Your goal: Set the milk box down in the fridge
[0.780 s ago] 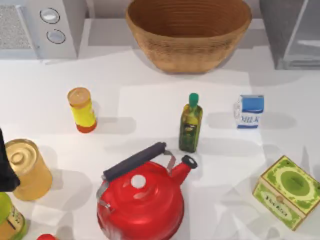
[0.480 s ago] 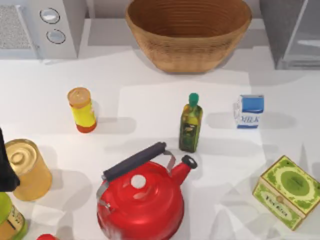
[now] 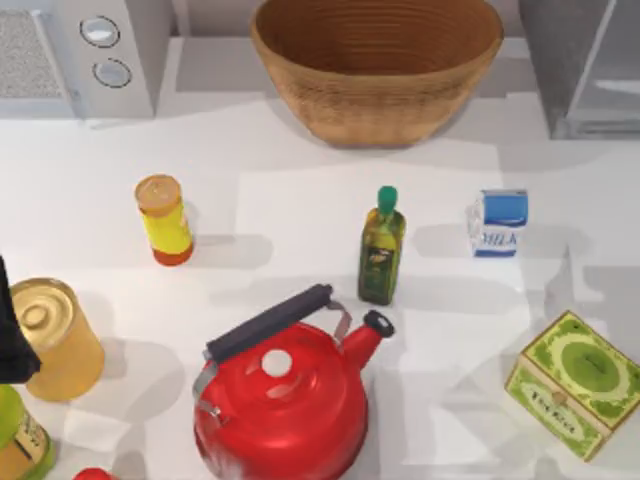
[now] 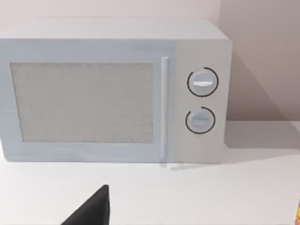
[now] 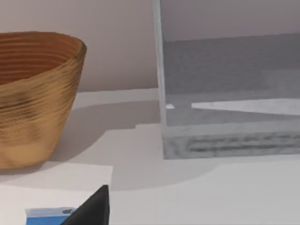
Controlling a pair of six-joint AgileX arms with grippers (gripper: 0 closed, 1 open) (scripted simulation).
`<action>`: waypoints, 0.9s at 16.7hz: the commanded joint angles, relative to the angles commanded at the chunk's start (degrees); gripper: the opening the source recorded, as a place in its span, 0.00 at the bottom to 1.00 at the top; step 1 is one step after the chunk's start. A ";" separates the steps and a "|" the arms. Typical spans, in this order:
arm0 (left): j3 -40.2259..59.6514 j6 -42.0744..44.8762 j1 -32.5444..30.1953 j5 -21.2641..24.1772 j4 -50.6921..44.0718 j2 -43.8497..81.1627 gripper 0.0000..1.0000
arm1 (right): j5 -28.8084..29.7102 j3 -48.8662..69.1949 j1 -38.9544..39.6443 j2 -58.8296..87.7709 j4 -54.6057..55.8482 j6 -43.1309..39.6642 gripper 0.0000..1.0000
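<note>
The milk box (image 3: 499, 222), a small white carton with a blue top and blue lettering, is standing upright on the white bench (image 3: 300, 215) at right of centre, just right of the olive-oil bottle (image 3: 381, 246) and well below the fridge (image 3: 580, 65). The fridge, a grey flat-walled cabinet in the upper right corner, is showing a pale interior. The woven basket (image 3: 377, 62) at top centre is sitting hollow. The left arm (image 3: 12, 335) is resting at the left edge. Whether either arm's fingers are released or clenched cannot be told.

Top view looks down at a slant on the counter (image 3: 300, 200). Left wrist view faces the far-left microwave (image 4: 112, 91); right wrist view faces the far-right fridge (image 5: 229, 93).
</note>
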 joint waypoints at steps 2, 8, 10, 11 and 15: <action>0.00 0.00 0.00 0.00 0.00 0.00 1.00 | 3.08 3.77 3.35 11.90 4.19 1.89 1.00; 0.00 0.00 0.00 0.00 0.00 0.00 1.00 | 11.81 14.64 12.94 46.40 16.13 7.29 1.00; 0.00 0.00 0.00 0.00 0.00 0.00 1.00 | 14.11 17.49 15.48 55.58 19.28 8.72 1.00; 0.00 0.00 0.00 0.00 0.00 0.00 1.00 | 15.07 18.69 16.56 59.41 20.61 9.33 1.00; 0.00 0.00 0.00 0.00 0.00 0.00 1.00 | 17.49 21.65 19.35 68.73 24.02 10.91 1.00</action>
